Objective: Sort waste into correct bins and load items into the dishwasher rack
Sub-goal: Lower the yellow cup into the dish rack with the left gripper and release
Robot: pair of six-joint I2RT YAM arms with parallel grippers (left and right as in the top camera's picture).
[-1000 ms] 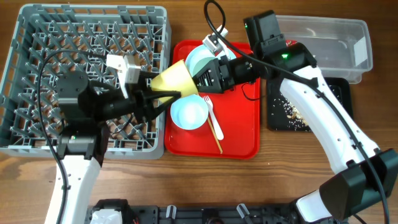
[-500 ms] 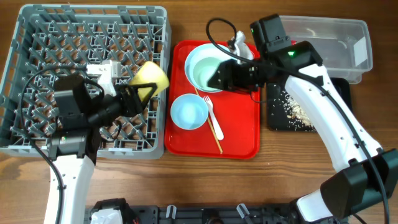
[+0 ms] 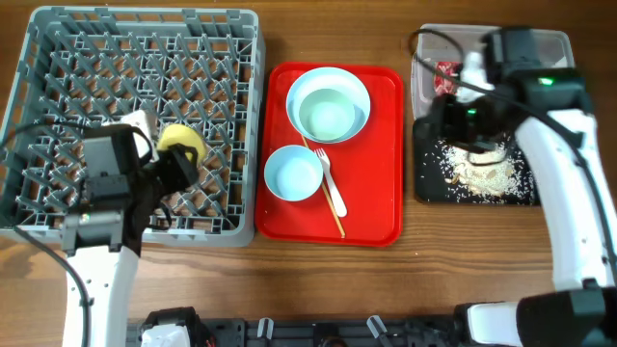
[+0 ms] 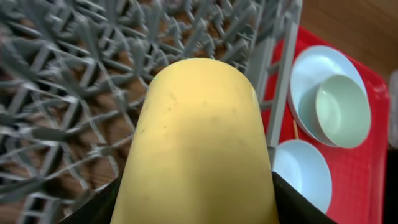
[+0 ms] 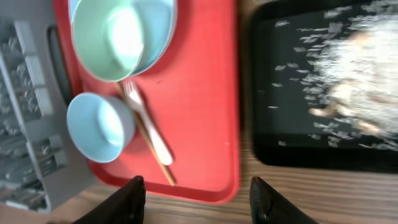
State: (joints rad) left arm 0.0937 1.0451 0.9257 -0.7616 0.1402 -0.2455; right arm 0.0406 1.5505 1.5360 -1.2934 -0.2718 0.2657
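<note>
yellow cup [image 3: 181, 145] tilted over grey rack [image 3: 58, 58], frame left. Ctr: green bowl [image 3: 328, 114] on white plate [image 3: 359, 92], blue bowl [image 3: 292, 173] below, fork [image 3: 326, 173] beside. Right: black tray [image 3: 429, 188] w/ beige scraps [image 3: 482, 172]; clear tub [image 3: 549, 43] w/ red wrapper [image 3: 445, 77]

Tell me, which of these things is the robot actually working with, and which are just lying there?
Job: yellow cup, larger bowl, smaller bowl, plate, fork, grey rack, food scraps, red wrapper, black tray, clear tub.
Lying about: red serving tray, wooden stick.
</note>
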